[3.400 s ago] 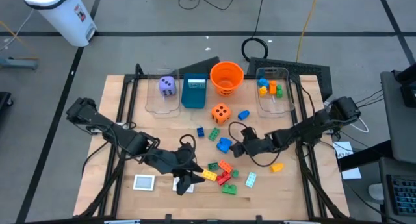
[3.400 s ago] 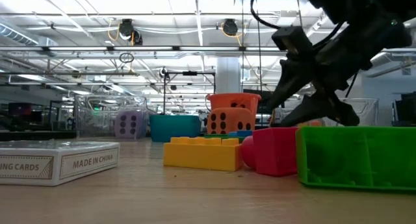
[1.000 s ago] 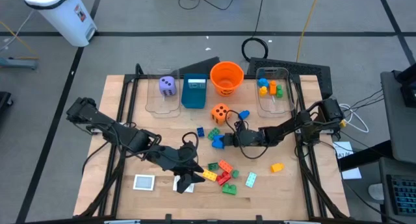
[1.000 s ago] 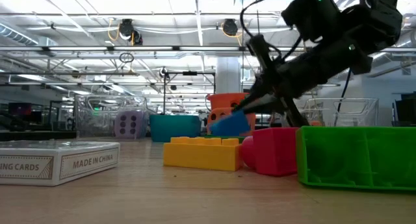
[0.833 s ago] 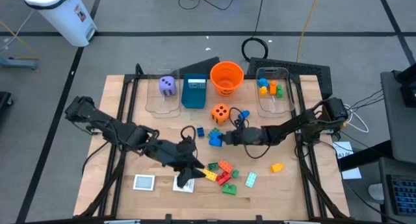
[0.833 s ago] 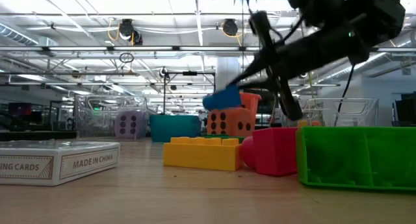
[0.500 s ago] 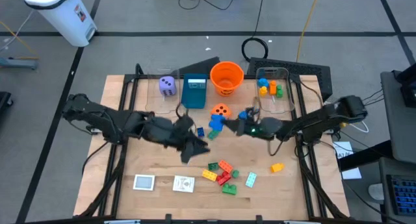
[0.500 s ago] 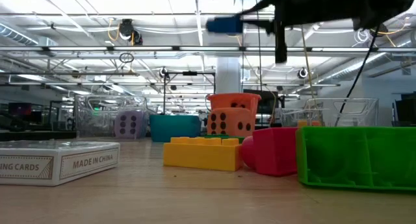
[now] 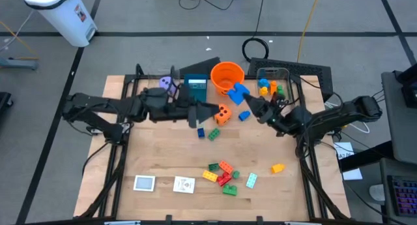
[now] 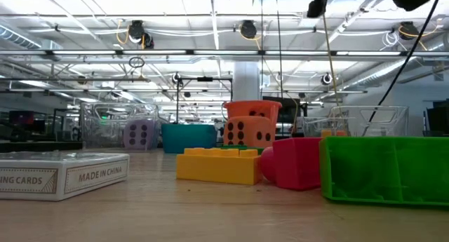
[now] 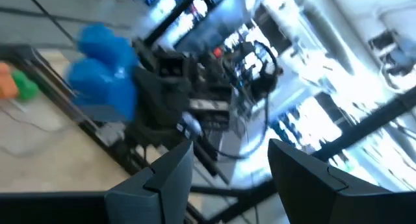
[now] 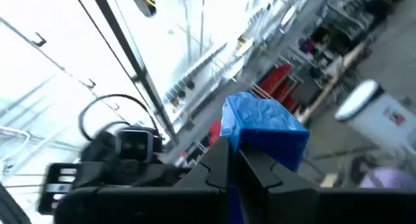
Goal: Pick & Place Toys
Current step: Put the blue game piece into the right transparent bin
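high view: the orange bucket (image 9: 227,77) stands at the far middle of the wooden table (image 9: 163,156). the right gripper (image 9: 249,99) is just beside the bucket, its jaws clamped on a blue brick (image 9: 237,92) that overlaps the bucket's near rim. the left gripper (image 9: 210,111) sits on the bucket's near left side, high above the table and well clear of the orange die (image 9: 222,114); its jaws stand apart with nothing between them. the left arm partly covers the purple die (image 9: 168,84) in a clear bin, left of the teal box (image 9: 194,91) beside the bucket. right of the bucket a second clear bin (image 9: 273,89) holds several small bricks. between the bucket and the near edge lie a blue and a green brick (image 9: 212,135), then a cluster of about six bricks (image 9: 223,176), a lone yellow brick (image 9: 278,167) and two white cards (image 9: 185,184). half a second ago both grippers were nearer the table's middle; they have moved toward the bucket.

low view: a card box (image 10: 62,172), a yellow brick (image 10: 217,164), a red one and a green one (image 10: 384,167) fill the foreground; the bucket and orange die show behind. the arms have risen almost out of the top.

left wrist view: open fingers (image 11: 166,173) with nothing between them; the blue brick in the other gripper shows at the upper left.

right wrist view: the fingers grip the blue brick.
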`<state>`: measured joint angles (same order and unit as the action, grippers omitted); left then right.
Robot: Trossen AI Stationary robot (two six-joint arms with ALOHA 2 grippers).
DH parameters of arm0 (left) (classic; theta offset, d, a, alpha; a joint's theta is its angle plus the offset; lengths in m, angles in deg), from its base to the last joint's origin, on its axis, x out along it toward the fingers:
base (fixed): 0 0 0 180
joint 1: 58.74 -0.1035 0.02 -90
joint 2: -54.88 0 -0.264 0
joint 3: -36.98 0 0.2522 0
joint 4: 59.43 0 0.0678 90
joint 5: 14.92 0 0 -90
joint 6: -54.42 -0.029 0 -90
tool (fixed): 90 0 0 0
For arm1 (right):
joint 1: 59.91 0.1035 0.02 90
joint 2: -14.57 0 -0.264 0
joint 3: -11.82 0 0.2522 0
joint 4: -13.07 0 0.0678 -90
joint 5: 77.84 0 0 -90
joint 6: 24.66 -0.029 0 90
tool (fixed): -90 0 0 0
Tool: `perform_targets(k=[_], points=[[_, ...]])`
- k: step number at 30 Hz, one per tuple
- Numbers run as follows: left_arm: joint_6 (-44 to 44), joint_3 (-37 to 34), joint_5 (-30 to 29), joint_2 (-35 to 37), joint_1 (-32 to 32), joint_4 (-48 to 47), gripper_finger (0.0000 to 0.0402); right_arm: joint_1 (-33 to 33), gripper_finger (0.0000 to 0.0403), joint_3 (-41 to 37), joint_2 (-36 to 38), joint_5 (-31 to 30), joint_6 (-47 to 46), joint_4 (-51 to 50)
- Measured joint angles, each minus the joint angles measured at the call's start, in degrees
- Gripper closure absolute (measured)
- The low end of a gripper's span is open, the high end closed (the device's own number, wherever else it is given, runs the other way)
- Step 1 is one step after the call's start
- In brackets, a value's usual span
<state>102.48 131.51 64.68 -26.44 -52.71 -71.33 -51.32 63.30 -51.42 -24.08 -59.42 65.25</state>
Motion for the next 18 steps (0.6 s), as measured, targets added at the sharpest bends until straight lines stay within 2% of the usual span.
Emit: perform_targets(k=[7, 11, 18], points=[[-1.74, -0.02, -2.07, -3.93, -1.44, 1.86, 0.0192, -0.31, 0.0399, 6.99, -0.81, 0.37, 8.03, 0.02], [-2.36, -0.02, -2.06, -6.15, -2.07, 8.22, 0.0192, -0.4, 0.0399, 10.09, -0.88, 3.32, 10.6, -2.52], [-7.97, -0.02, -0.11, -9.39, -2.27, 20.8, 0.0192, -0.38, 0.0399, 10.83, -0.92, 3.51, 9.94, -3.86]])
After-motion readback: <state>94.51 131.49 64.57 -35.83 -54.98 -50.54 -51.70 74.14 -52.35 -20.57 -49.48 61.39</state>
